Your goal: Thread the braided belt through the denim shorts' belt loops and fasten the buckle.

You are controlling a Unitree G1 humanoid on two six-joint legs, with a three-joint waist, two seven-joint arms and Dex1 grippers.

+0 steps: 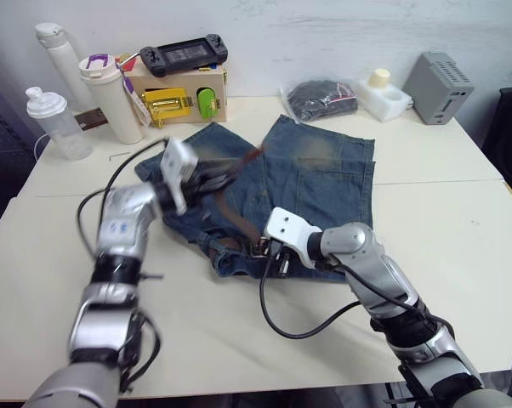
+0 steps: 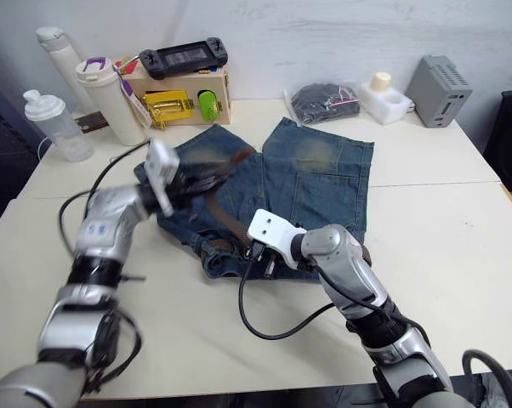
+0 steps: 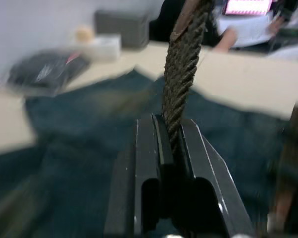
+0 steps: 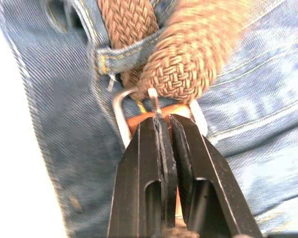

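1. Cream table (image 1: 460, 255) under a white wall; we record, along the top of the frame, two bottles (image 1: 56, 123), a tumbler (image 1: 111, 98), a wooden box (image 1: 184, 98) with a handheld console (image 1: 182, 56) on top, a bagged dark bundle (image 1: 320, 98), a white container (image 1: 384, 95) and a grey box (image 1: 439, 87).
2. We find the shorts (image 1: 324, 183) lying flat at frame centre, legs toward the top of the frame and waistband toward the bottom.
3. We see the belt (image 1: 230, 217) running from upper centre down across the left leg to the waistband.
4. We note the left gripper (image 1: 207, 184) at centre left, above the left leg, clamped on the braided strap; in the left wrist view the strap (image 3: 181, 79) rises from between the closed fingers (image 3: 149, 163).
5. We note the right gripper (image 1: 271, 253) at the waistband, just below centre. In the right wrist view its fingers (image 4: 149, 168) pinch the buckle (image 4: 120, 116) at the brown leather by the prong.
6. In that view the braid passes under a loop (image 4: 126, 49) just beside the buckle, and a second run of braid lies over it.
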